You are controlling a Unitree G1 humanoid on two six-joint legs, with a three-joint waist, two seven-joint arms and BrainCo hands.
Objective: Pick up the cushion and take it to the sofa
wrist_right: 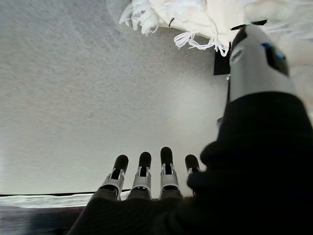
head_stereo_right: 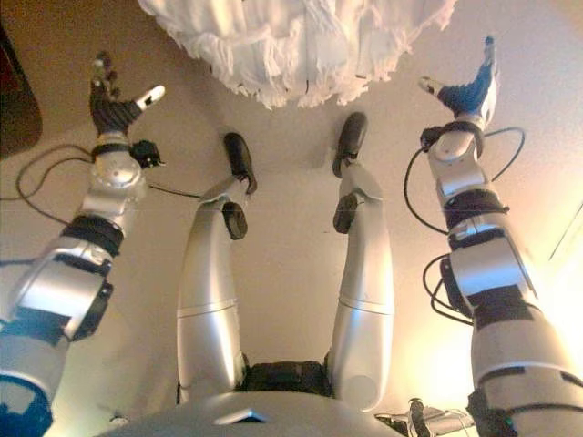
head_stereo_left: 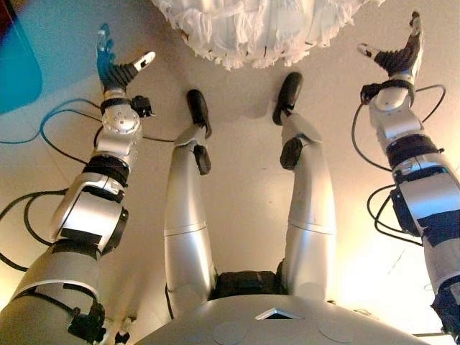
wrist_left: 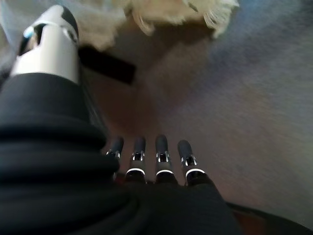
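Note:
A white fringed cushion [head_stereo_left: 255, 29] lies on the floor at the far edge of the head views, straight ahead between my two arms. It also shows in the right eye view [head_stereo_right: 291, 41], in the left wrist view [wrist_left: 168, 12] and in the right wrist view [wrist_right: 195, 17]. My left hand [head_stereo_left: 115, 68] is raised to the cushion's left, fingers straight, holding nothing. My right hand [head_stereo_left: 399, 54] is raised to the cushion's right, fingers straight, holding nothing. Both hands are apart from the cushion.
The floor is a pale carpet [head_stereo_left: 237, 180]. A blue-teal shape [head_stereo_left: 16, 65] shows at the far left edge of the left eye view; in the right eye view it shows as a dark shape [head_stereo_right: 14, 114].

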